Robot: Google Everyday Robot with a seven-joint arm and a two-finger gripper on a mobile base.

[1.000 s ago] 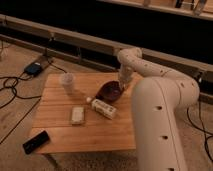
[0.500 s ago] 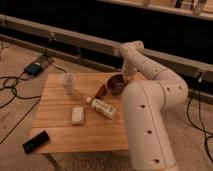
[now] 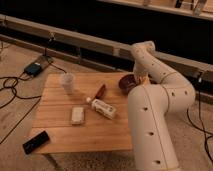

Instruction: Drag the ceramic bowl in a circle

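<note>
One glossy maroon ceramic bowl [image 3: 128,83] at the slatted wooden bench's [image 3: 60,122] far right edge, shifted rightward since earlier, end effector [image 3: 139,79] clamped together on its rim, clear cup [image 3: 67,82] unmoved.

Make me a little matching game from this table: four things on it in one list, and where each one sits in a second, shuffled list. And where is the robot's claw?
Things:
1. ceramic bowl
2. clear cup
3. black device
4. pale flat block

Places:
A. near front left corner of the wooden table
B. far right edge, beside the arm
C. middle of the table, towards the front
D. far left part of the table

Pairs: 1-B, 2-D, 3-A, 4-C

The gripper is at the bowl's right rim, mostly hidden behind the arm, fingers shut.
</note>
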